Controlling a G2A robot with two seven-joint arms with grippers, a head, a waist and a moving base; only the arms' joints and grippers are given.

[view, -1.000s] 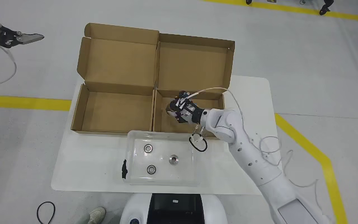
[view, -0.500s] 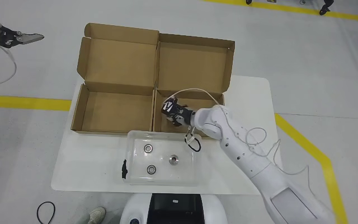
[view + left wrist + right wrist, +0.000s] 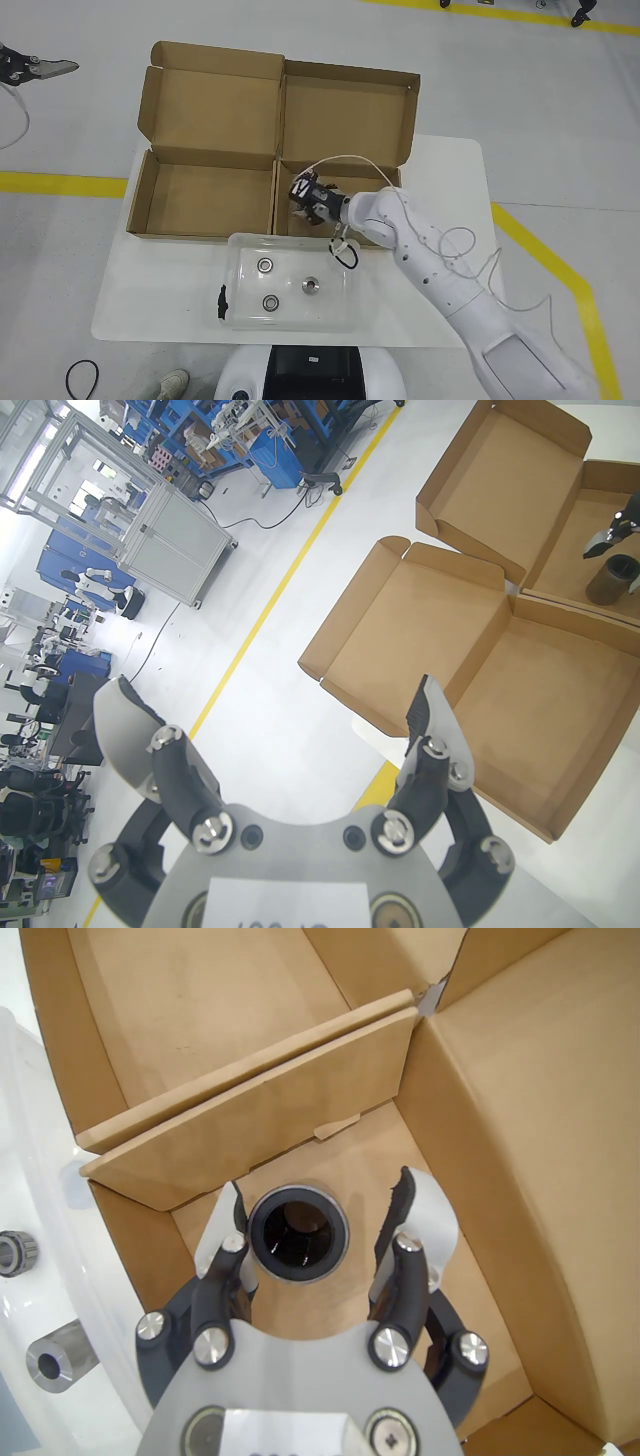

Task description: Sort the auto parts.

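— We see the left cardboard box (image 3: 200, 200) and the right cardboard box (image 3: 345, 110) in plain brown, both unpatterned.
— We agree. The sleeve (image 3: 298, 1233) is black, with a thin grey rim.
— On the right gripper (image 3: 320, 1182) we note white fingers (image 3: 435, 1215), black pads and a grey plate; the left gripper (image 3: 270, 685) has those colours too.
— We find the table (image 3: 440, 200) white, the bin (image 3: 290, 237) clear, the bush (image 3: 55, 1363) and bearing (image 3: 15, 1253) silver.
— And the floor (image 3: 560, 120) pale grey, with yellow stripes.
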